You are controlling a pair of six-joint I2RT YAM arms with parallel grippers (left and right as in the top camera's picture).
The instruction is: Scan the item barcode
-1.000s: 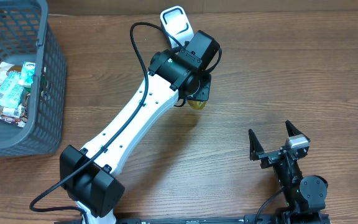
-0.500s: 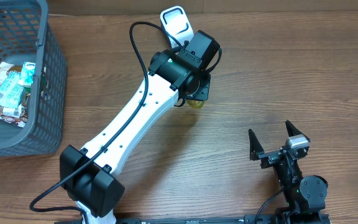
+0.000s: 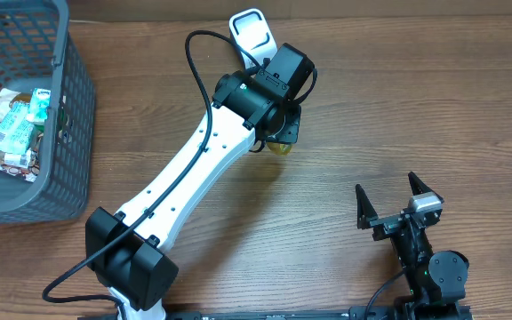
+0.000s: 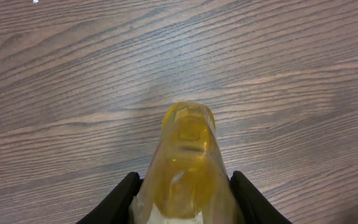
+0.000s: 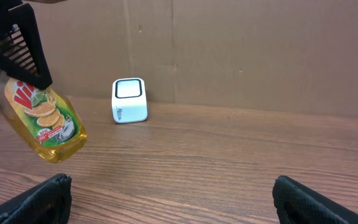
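Yellow soap bottle (image 5: pixel 45 124), tilted, is clamped in the left gripper (image 4: pixel 185 193); only the right wrist view shows its label (image 5: pixel 47 115). The right gripper (image 3: pixel 396 203) has jaws apart, empty.

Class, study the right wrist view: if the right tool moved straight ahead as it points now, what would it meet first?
Probably nothing nearby: the open right tool faces only table, then the cardboard wall. The white scanner sits slightly left of that line; depth is unclear.

A dark wood-grain table (image 3: pixel 434 116) meets a plain brown cardboard wall (image 5: pixel 260 50) under even light.
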